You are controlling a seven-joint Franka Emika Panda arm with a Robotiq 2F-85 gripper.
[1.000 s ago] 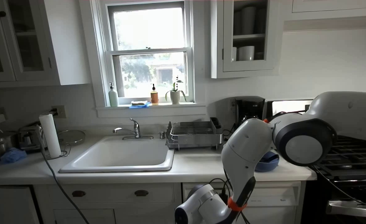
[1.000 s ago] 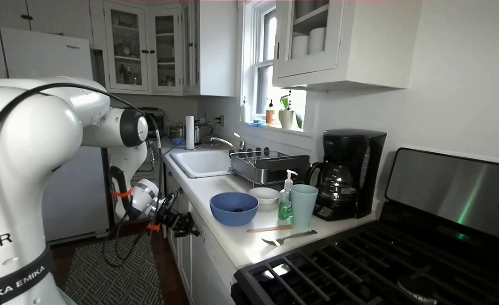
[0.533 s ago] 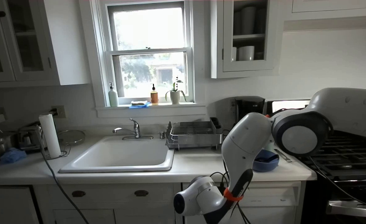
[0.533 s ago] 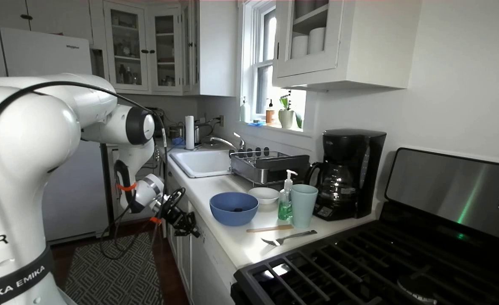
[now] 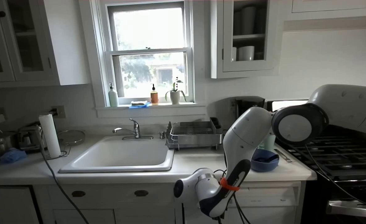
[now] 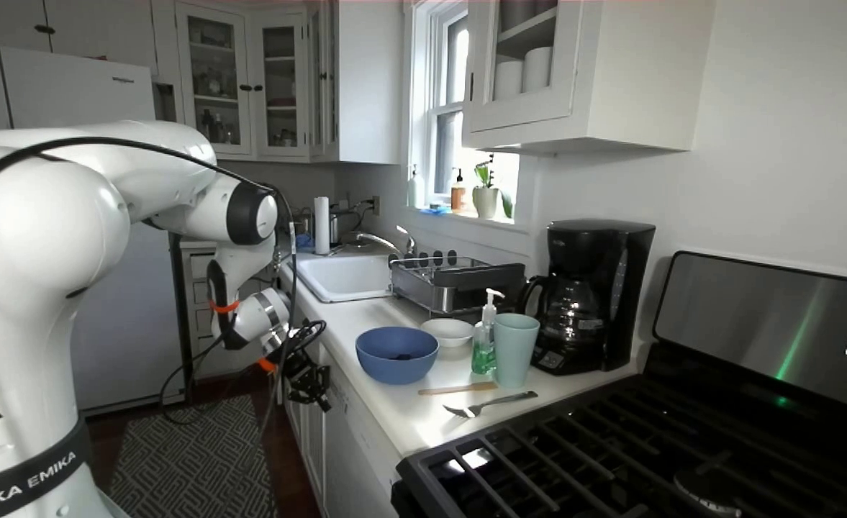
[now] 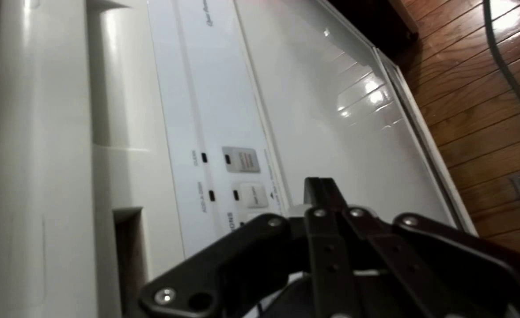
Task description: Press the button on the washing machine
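Note:
The dishwasher is a white flat-fronted appliance under the counter, seen in both exterior views (image 5: 273, 199) (image 6: 357, 450) and from close up in the wrist view (image 7: 330, 110). Its pale control strip (image 7: 215, 101) bears small dark indicator marks, a grey button (image 7: 241, 160) and a white button (image 7: 255, 195). A further button is mostly hidden behind my gripper. My gripper (image 7: 323, 180) is shut and empty, its black fingertips together. In the wrist view the tips appear over the plain door panel, just beside the buttons; contact cannot be told. In an exterior view the gripper (image 6: 322, 399) points down near the front.
The counter edge (image 6: 365, 392) overhangs the machine front. A blue bowl (image 6: 396, 355), a green cup (image 6: 516, 350) and cutlery (image 6: 490, 405) lie on the counter. The black stove (image 6: 581, 446) stands beside it. Loose cables (image 6: 207, 381) hang from the arm.
The wrist links have risen and moved towards the counter. The gripper has tilted to point more steeply down, and its tips have shifted slightly lower and away from the front.

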